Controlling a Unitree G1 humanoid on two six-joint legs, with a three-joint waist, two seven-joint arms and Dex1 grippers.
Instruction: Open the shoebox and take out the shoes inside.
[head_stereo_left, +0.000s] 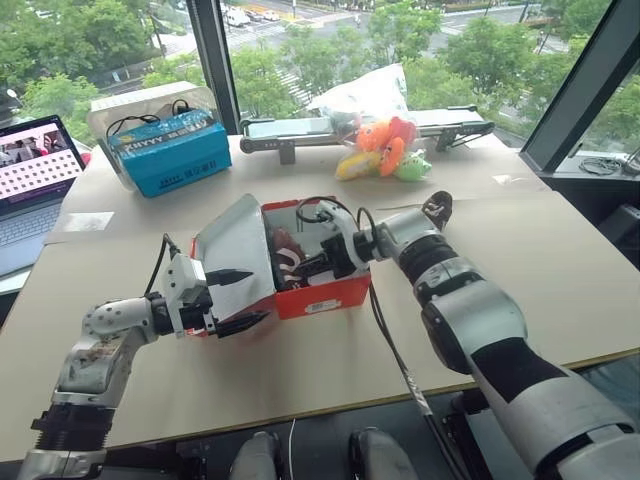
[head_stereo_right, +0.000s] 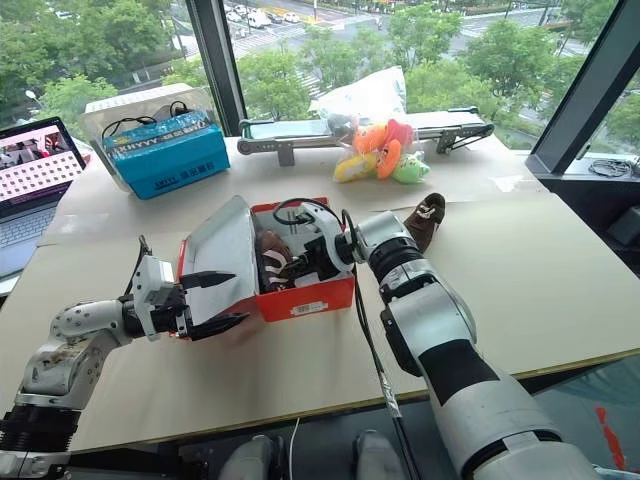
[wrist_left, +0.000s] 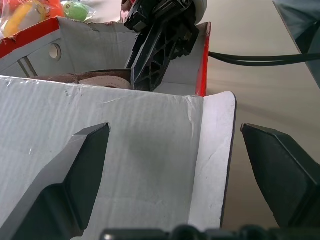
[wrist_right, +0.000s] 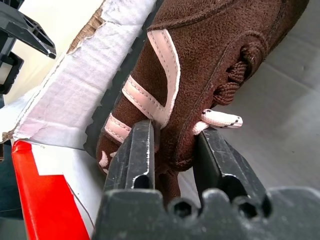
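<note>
Brown shoe (wrist_right: 210, 65) pinched in right claw (wrist_right: 172, 150), inside shoebox (head_stereo_left: 322, 296) wall.

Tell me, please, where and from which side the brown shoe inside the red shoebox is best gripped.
Grip the shoe at its heel collar, from above through the open top of the shoebox. The box walls block its sides, and the thin upright collar fits between the fingers. The right gripper appears closed there, one finger outside the heel, one inside the opening.
</note>
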